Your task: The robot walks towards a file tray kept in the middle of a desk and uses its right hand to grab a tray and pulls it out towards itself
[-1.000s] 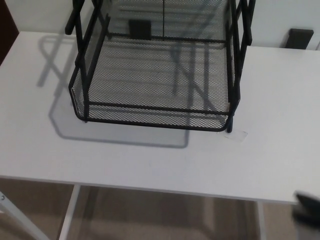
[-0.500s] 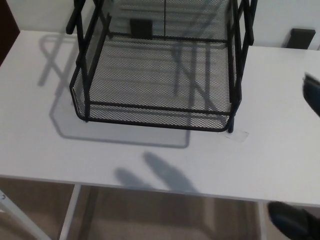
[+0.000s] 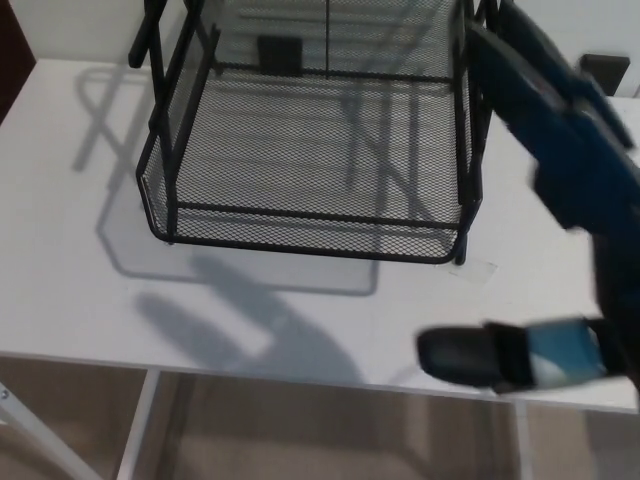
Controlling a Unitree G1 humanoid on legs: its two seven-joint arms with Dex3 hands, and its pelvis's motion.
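A black wire-mesh file tray rack [image 3: 310,150] stands in the middle of the white desk [image 3: 70,260], toward the back. Its lowest tray's front rim [image 3: 310,238] faces me; the upper levels are cut off by the top of the head view. My right hand [image 3: 580,190] comes in from the right, blurred by motion, raised above the desk beside the rack's right posts. It is open: long fingers [image 3: 515,60] reach up past the rack's right side and the thumb [image 3: 470,360] sticks out low over the desk's front edge. It holds nothing. My left hand does not show.
A small black block [image 3: 281,55] sits behind the rack, seen through the mesh, and another dark object [image 3: 603,73] lies at the back right. A clear strip [image 3: 478,270] lies by the rack's front right foot. White desk legs [image 3: 140,420] stand over beige floor.
My right hand has risen from the lower right corner to fill the right side beside the rack. Its shadow on the desk has grown and slid left. The rack has not moved.
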